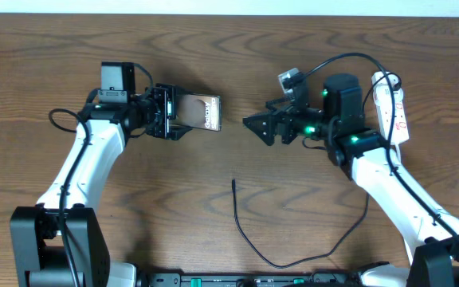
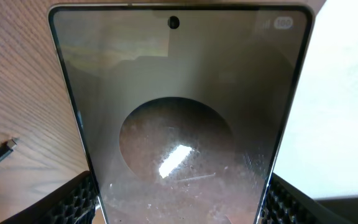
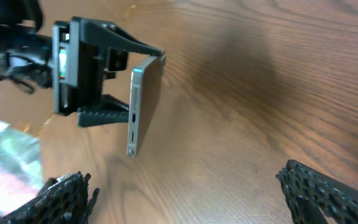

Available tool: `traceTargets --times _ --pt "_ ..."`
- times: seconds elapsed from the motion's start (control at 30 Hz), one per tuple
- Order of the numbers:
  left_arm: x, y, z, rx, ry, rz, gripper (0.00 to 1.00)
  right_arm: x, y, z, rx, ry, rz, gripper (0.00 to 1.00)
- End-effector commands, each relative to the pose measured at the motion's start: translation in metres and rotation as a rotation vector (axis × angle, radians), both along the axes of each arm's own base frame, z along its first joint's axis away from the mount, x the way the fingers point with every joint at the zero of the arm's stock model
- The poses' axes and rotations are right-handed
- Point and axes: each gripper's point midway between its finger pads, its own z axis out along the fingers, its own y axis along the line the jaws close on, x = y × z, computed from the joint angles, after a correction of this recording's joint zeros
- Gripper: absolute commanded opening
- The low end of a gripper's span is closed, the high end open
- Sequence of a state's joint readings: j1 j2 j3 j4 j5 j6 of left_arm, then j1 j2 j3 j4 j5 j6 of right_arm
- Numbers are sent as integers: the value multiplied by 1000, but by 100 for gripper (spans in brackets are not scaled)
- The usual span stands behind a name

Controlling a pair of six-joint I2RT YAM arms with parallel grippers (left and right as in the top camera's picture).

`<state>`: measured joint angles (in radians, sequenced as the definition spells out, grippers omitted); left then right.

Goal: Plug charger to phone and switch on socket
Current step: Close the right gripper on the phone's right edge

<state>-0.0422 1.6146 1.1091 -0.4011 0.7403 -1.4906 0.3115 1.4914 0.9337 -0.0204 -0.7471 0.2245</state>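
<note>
Dark phone [image 1: 202, 113], white lettering up, held tilted off the counter [image 1: 293, 48]. Black charger [image 1: 233, 185] lies loose, its tip near the phone; white socket [image 1: 390, 100] well right of it.

The phone [image 1: 200, 113] carries white lettering, "Galaxy", on its end toward the middle of the table [image 1: 293, 207], set sideways in the overhead view. The socket [image 1: 392, 108], near the table's right edge, bears red markings too small to read. A faint badge [image 2: 283, 23] in the phone's screen corner is illegible.
</note>
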Motion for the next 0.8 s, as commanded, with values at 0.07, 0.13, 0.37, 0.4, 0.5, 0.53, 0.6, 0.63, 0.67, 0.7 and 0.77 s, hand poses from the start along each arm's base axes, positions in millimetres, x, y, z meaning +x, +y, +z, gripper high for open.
traceTargets --times 0.07,0.13,0.37,0.4,0.5,0.53,0.6,0.63,0.67,0.7,0.77 --pt "0 -16 9 63 -55 -35 7 6 8 0 -39 -4 -66 95" --pt "-2 -21 9 68 -55 -46 7 5 11 0 -38 -2 -61 95" --pt "-8 -37 9 57 -43 -73 7 1 16 -1 -36 8 -49 92" --pt "-9 -39 9 55 -39 -74 7 0 17 -2 -36 9 -46 92" --pt "-10 -45 10 46 -33 -78 7 -3 23 -6 -35 29 -37 91" --pt "-10 -47 11 43 -38 -80 7 -3 24 -8 -38 33 -36 91" --pt "-9 -51 13 37 -46 -83 7 -2 27 -14 -46 58 -53 91" --pt "-10 -53 13 33 -42 -80 7 -1 27 -18 -49 69 -64 90" --pt "-9 -55 13 27 -39 -76 7 -1 28 -20 -51 78 -70 90" --pt "-9 -56 14 24 -42 -76 7 -1 29 -21 -50 79 -69 90" --pt "-9 -59 16 17 -45 -82 7 -1 31 -22 -49 77 -65 90"
